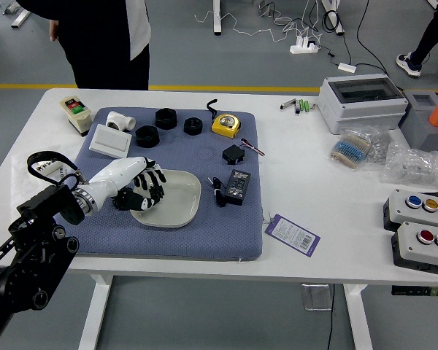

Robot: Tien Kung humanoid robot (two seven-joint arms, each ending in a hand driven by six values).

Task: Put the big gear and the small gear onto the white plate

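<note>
White plate (184,198) lies below robot hand (144,185), barcode (304,240) apart.

And along the near edge of the worktop (343,255), there's a lane across the blue mat (204,244), passing the plate (181,200)! The plate's right half is open, but the left hand (150,186) blocks its left side. Toward the far edge it tightens: black rings (147,136), then the yellow tape measure (225,125). Right of the plate, the black adapter (238,187) stands in the way. Past the tag (293,235), wide-open worktop, until button boxes (423,248) by the right edge, plastic bags (416,164) and a white case (361,113) toward the far right corner.
</note>
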